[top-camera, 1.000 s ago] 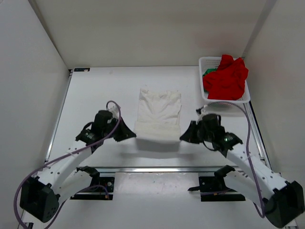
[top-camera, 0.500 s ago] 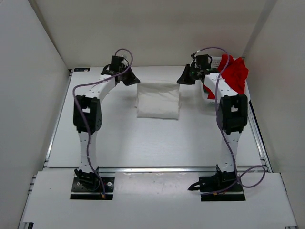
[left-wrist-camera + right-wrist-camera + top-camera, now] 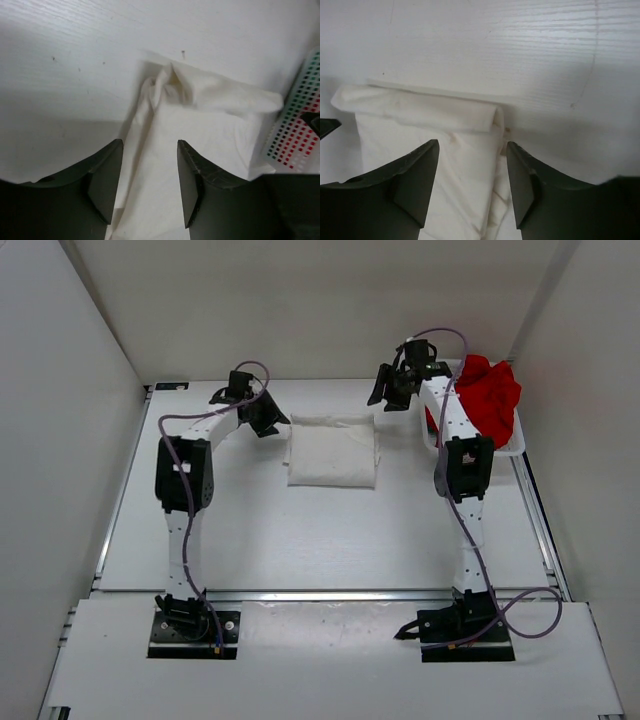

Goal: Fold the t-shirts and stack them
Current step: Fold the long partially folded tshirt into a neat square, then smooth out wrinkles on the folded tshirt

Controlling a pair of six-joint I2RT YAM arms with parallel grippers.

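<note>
I see both arms stretched to the far edge of the table (image 3: 330, 540). The left gripper (image 3: 268, 420) and right gripper (image 3: 386, 390) hang with jaws apart, empty, one at each far corner of the folded cream shirt (image 3: 332, 452), which lies flat there. The red shirt (image 3: 490, 400) is heaped in the basket (image 3: 500, 451) at the far right corner. White walls enclose the table.

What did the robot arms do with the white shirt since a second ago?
Both arms swung from the near edge to the far side, carrying the near hem of the cream-white cloth t-shirt over, so it now lies folded in half. The left end effector and the right end effector then let go and stand open over its far edge. The bright red cloth t-shirt stayed in the white plastic mesh basket.
</note>
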